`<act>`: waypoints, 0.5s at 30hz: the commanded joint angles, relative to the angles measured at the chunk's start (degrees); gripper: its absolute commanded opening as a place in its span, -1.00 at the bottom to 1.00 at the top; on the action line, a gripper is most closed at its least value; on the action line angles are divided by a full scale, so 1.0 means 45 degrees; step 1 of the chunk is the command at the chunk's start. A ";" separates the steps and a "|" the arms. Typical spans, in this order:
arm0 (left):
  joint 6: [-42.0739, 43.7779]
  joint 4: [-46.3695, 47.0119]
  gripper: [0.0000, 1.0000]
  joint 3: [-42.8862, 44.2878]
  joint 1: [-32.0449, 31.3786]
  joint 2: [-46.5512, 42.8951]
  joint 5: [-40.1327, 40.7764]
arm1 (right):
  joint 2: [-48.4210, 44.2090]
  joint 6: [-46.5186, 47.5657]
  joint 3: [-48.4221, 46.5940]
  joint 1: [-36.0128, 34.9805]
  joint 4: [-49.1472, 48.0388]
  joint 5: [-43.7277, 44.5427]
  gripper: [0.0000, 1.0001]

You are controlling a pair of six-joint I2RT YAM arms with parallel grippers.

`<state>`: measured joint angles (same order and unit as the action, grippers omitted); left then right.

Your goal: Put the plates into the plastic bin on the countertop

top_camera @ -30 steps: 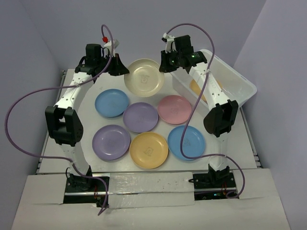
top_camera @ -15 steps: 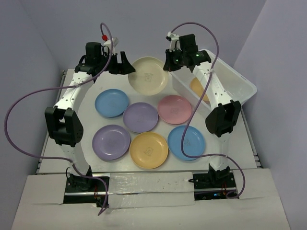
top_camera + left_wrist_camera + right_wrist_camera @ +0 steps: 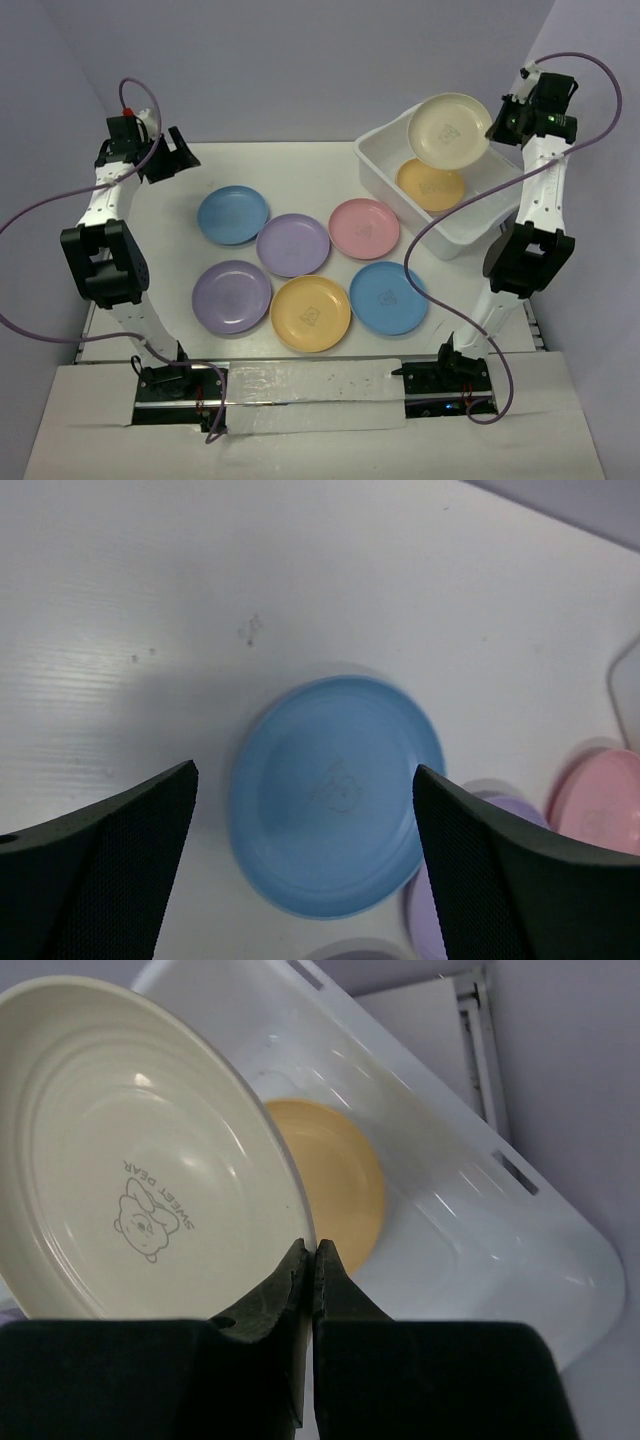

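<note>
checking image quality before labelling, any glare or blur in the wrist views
Right wrist view: small glare spots on the beige plate, bright streaks on the plastic bin, yet the plate's print reads sharply. Left wrist view: the blue plate is fairly sharp with a soft shadow at its left; the left end effector's fingers look dark and soft-edged.

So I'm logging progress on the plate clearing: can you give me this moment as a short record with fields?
right gripper: shut on the rim of the beige plate, held tilted above the plastic bin
in bin: one orange-yellow plate, lying flat
left gripper: open, empty, its camera looking at the light blue plate
countertop: six plates: light blue plate, near blue plate, middle purple plate, near purple plate, pink plate, yellow plate
</note>
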<state>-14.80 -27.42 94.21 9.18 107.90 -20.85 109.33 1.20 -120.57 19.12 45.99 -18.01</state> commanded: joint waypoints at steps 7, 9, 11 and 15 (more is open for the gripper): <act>0.1733 -0.1819 0.55 -0.0188 -0.0136 0.2066 0.1273 | 0.1047 0.0981 0.0493 -0.0393 0.0550 0.1010 0.34; 0.1868 -0.1969 0.44 -0.0322 -0.0205 0.2474 0.1271 | 0.1025 0.0865 0.0393 -0.0471 0.0500 0.1172 0.57; 0.2163 -0.2128 0.37 -0.0398 -0.0309 0.2690 0.1119 | 0.0929 0.0780 0.0195 -0.0585 0.0483 0.1161 0.79; 0.2488 -0.2062 0.29 -0.0764 -0.0673 0.2924 0.0909 | 0.0490 0.0677 -0.0220 -0.1182 0.0411 0.0946 1.00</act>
<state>-6.44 -36.02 91.48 8.01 121.11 -16.03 114.92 4.47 -118.79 16.25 48.82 -13.98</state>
